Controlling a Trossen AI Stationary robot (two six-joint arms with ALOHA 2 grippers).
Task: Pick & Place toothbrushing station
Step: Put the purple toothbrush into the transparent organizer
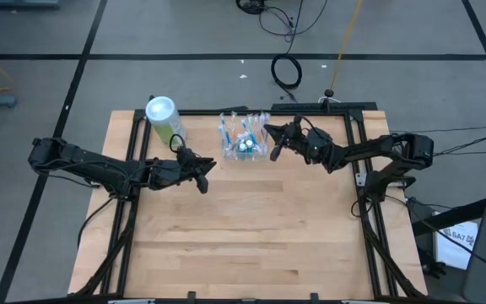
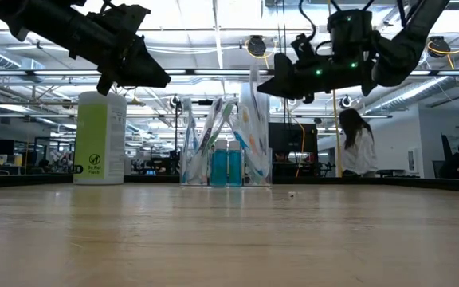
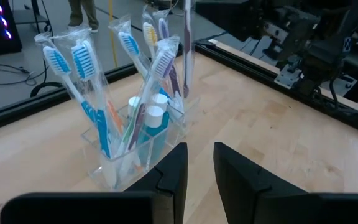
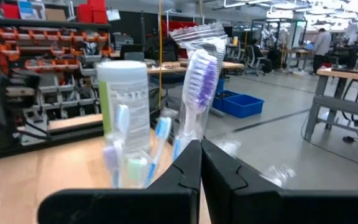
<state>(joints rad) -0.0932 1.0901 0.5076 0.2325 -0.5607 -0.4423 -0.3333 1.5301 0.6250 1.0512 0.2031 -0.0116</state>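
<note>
One toothbrushing station point(image 1: 244, 143), one canister point(image 1: 164, 119) — two pincers aloft.

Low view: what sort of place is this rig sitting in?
Probably an open industrial lab or workshop. Behind the wooden table run exposed ceiling trusses with strip lights, rows of workbenches and red parts bins, and a person stands at a station.

Light wooden table point(image 1: 251, 228), black frame along edges; near far edge stands clear plastic holder point(image 1: 244, 145) with wrapped toothbrushes and blue bottles inside; green-and-white canister point(image 1: 164, 121) upright to its left, apart from holder; tiny speck on wood in front of holder, too small to tell.
</note>
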